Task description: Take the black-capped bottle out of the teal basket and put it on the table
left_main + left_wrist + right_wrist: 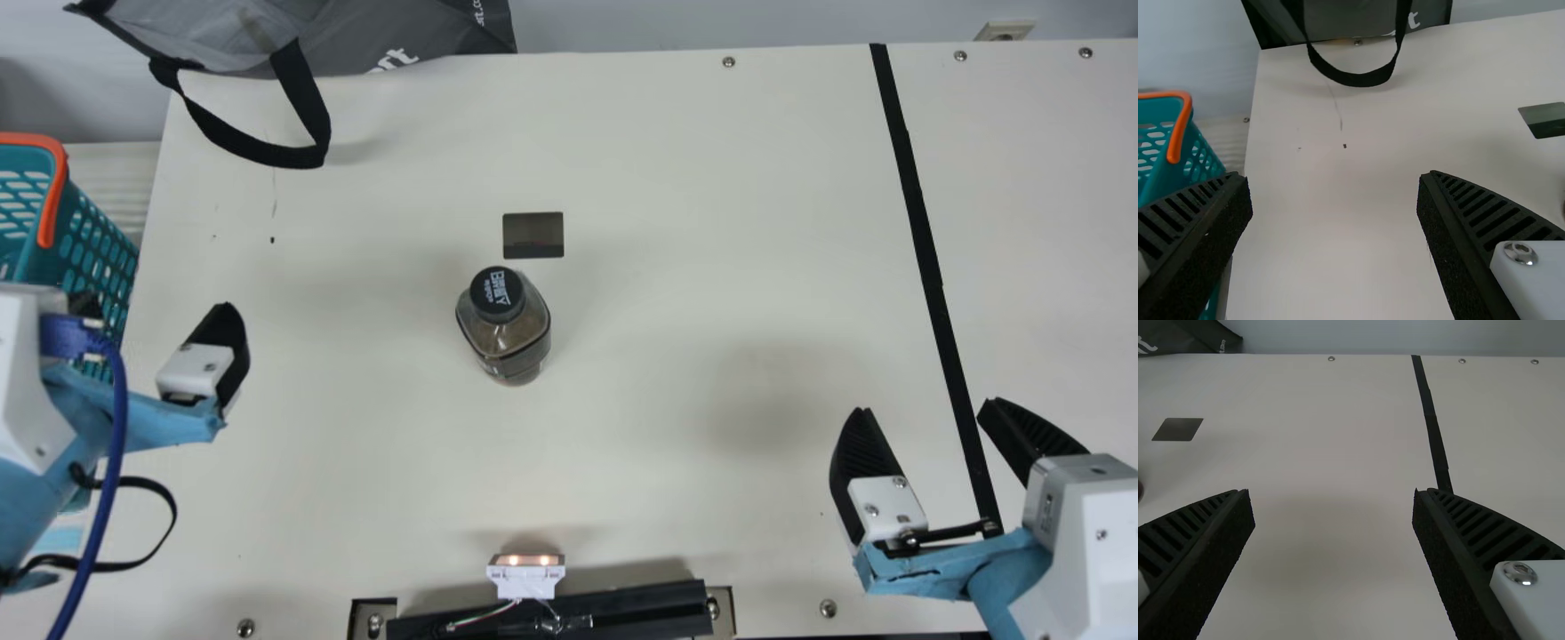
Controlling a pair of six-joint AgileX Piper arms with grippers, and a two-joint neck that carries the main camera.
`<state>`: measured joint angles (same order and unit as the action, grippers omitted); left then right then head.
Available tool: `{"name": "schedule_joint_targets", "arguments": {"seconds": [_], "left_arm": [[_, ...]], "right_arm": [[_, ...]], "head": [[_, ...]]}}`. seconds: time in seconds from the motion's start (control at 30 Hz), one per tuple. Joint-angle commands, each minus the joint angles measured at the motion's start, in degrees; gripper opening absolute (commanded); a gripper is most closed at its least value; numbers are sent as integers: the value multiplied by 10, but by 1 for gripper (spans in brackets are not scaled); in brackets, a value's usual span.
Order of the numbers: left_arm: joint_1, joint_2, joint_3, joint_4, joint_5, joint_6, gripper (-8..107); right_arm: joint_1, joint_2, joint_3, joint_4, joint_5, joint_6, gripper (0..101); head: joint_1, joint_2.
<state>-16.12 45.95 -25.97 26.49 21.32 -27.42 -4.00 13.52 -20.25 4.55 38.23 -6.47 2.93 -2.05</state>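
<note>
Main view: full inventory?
Table: one, cream, centre.
Bottle: one, brown, black cap, on table.
Basket: one, teal, orange handle, left edge.
Bag: one, grey, far left.
Rectangle: one, dark, beyond bottle.
Strip: one, black, table's right side.
Screws: several, silver, table edges.
Socket: one, beige, far right.
Lit module: one, white, table's near edge.
Bar: one, black, near edge.
Cable: one, blue, left arm.
Arms: two, white-blue, either side.
Left gripper: one, black, by basket.
Right gripper: one, black, near right.
</note>
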Motion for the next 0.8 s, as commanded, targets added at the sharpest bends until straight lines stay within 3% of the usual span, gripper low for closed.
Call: {"name": "schedule_joint_targets", "arguments": {"seconds": [0.0,0.77], "left_arm": [[2,-12,4,3,5,-3,107],[76,-171,70,-29,81,32,107]], "right_arm": [[0,0,0,0,0,0,91],[0,0,0,0,1,0,91]], "head": [[-2,5],[-2,5]]}}
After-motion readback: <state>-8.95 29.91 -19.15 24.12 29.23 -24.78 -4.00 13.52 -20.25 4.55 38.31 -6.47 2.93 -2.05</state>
